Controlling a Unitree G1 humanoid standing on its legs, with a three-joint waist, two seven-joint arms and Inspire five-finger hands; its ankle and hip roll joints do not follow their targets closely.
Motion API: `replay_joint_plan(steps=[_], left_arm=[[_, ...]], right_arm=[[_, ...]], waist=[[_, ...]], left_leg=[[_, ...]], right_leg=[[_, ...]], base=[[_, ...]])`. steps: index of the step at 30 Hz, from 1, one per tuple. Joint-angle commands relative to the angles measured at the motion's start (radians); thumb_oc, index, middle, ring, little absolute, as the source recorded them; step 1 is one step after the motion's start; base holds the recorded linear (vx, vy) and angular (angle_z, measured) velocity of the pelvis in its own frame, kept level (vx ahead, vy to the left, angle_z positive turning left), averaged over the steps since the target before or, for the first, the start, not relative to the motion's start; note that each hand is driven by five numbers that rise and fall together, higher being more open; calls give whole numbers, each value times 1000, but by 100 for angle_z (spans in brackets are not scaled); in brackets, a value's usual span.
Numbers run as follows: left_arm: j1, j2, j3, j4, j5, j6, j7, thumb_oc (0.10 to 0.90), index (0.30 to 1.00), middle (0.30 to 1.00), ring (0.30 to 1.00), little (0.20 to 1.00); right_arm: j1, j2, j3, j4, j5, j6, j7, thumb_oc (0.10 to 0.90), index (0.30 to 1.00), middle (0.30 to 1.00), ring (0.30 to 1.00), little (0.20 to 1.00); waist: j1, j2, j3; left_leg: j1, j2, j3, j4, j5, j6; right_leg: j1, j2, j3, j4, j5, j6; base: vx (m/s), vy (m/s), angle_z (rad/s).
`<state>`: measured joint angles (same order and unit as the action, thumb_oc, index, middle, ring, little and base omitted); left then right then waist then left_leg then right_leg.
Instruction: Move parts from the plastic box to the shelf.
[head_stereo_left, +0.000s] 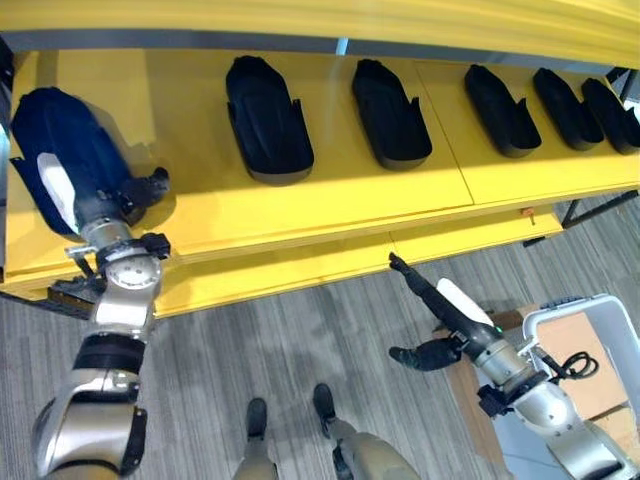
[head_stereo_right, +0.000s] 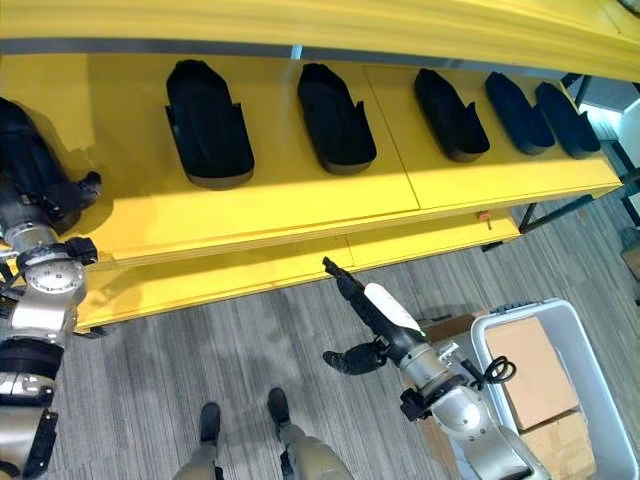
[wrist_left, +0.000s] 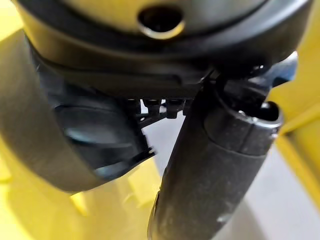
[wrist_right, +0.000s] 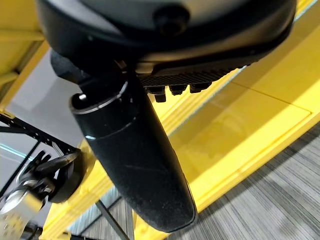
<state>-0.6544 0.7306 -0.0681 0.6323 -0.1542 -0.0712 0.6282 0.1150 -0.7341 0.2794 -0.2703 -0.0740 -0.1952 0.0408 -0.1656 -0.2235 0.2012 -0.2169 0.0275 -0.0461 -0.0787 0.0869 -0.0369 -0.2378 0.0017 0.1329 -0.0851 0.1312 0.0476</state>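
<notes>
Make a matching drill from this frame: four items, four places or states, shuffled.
1. left hand
2. right hand
3. plastic box
4. shelf

a. yellow, carries a row of black parts
b. on the floor to the robot's right, cardboard inside
c. on the leftmost part on the shelf
d. held over the grey floor, fingers straight

Pairs: 1-c, 2-d, 3-b, 4-a

Left hand (head_stereo_left: 95, 195) fingers hidden over dark part (head_stereo_left: 50, 140); hand open. Box (head_stereo_right: 560, 385) cut by frame edge beyond right hand (head_stereo_right: 375, 310) fingers.
</notes>
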Motion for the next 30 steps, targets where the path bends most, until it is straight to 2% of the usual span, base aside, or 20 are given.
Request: replay_joint_plan(steps=[1,13,22,30], left_arm=[[-139,40,-22,-17,-16,-68,38,900,1000,1000,1000,1000],[-238,26,-63,178,-111,-44,5,900,1000,1000,1000,1000],[-238,15,-32,218,-138,-31,26,900,1000,1000,1000,1000],[-234,18,-35,261,-135,-18,-2,900,1000,1000,1000,1000]], right_arm=[[-36,-48,-57,-81,58,-92,-70,900,1000,1000,1000,1000],[-45,-71,-50,-97,51,-94,-93,900,1000,1000,1000,1000],[-42,-85,-45,-118,45,-97,-100,900,1000,1000,1000,1000],[-44,-99,-51,-125,51,-99,-95,900,1000,1000,1000,1000]], waist=[[20,17,-35],[6,10,-14],[6,9,-4],[6,8,-2]], left_leg=[[70,2,118,-8,-41,32],[50,6,124,-7,-35,29],[56,6,125,-8,-40,28],[63,6,131,-9,-43,28]], right_leg=[[1,-6,-30,26,-12,60],[-20,-6,-26,25,-1,60],[-20,-5,-23,22,1,61],[-16,-2,-18,20,2,61]], base=[[-15,7,-6],[-2,0,-1],[0,0,0],[0,0,0]])
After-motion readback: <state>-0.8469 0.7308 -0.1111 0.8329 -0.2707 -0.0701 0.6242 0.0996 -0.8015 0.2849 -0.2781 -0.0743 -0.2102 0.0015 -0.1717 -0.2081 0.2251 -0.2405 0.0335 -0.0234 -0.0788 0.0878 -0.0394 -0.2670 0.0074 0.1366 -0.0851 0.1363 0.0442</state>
